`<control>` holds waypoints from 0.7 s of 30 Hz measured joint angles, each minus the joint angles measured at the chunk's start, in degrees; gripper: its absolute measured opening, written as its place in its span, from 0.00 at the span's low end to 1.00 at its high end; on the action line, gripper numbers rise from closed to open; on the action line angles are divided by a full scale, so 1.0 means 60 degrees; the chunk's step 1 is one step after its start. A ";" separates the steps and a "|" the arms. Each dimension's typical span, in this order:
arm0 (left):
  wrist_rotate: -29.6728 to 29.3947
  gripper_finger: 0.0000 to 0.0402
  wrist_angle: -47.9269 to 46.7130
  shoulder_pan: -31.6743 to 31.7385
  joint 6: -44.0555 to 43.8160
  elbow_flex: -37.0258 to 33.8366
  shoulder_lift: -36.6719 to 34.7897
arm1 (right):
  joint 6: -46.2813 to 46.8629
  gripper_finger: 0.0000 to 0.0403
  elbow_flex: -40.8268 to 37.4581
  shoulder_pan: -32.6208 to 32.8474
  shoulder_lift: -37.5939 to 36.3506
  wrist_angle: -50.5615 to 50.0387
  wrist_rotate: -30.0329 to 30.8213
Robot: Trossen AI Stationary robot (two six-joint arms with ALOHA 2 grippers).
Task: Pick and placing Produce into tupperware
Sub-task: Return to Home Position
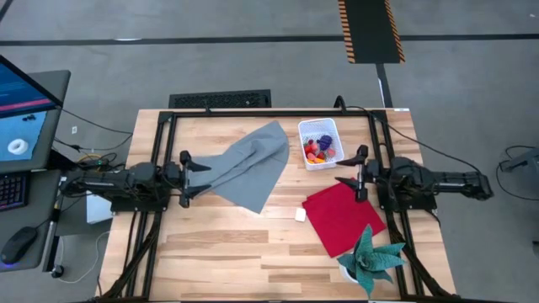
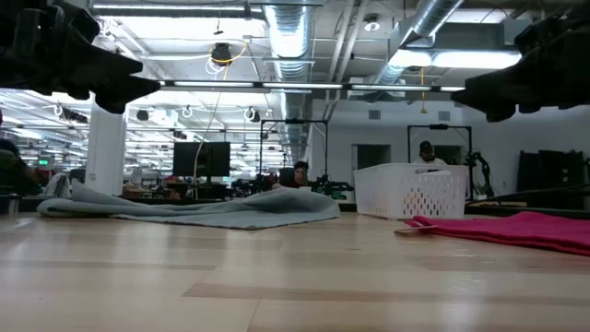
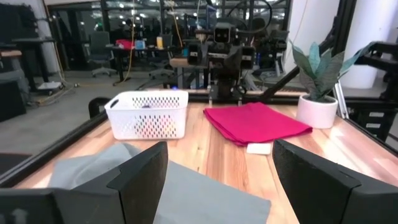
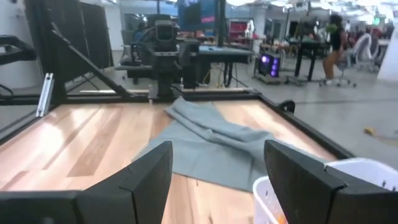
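The toy produce point(image 1: 318, 150), seemingly light and rigid, is best pinched midway; left gripper point(image 1: 195, 179) and right gripper point(image 1: 355, 172) are seen with jaws apart.

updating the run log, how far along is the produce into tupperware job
Looks essentially done: the produce lies in the tupperware, with no loose pieces visible elsewhere. Nothing is in hand: the left end effector and right end effector hang open and empty at opposite sides. Left: likely just returning home.

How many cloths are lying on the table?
2. The grey cloth lies mid-table beside the white tub; the red cloth lies near the potted plant. None seems hidden.
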 joint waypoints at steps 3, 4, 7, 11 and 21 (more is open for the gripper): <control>0.0000 0.70 0.0000 0.0000 -0.0060 0.0000 0.0277 | 0.0290 0.69 0.0000 -0.0090 0.0228 -0.0007 -0.0008; 0.0000 0.70 0.0000 0.0000 -0.0077 0.0000 0.0379 | 0.0293 0.69 0.0000 -0.0106 0.0295 -0.0010 -0.0008; 0.0011 0.70 0.0000 0.0000 -0.0412 0.0000 0.0681 | 0.0292 0.69 0.0000 -0.0102 0.0435 -0.0010 -0.0011; 0.0004 0.70 0.0000 0.0000 -0.0686 0.0000 0.0913 | 0.0295 0.69 0.0004 -0.0106 0.0498 -0.0016 -0.0012; 0.0004 0.70 0.0000 0.0000 -0.0478 0.0000 0.0959 | 0.0299 0.69 0.0004 -0.0105 0.0494 -0.0018 -0.0012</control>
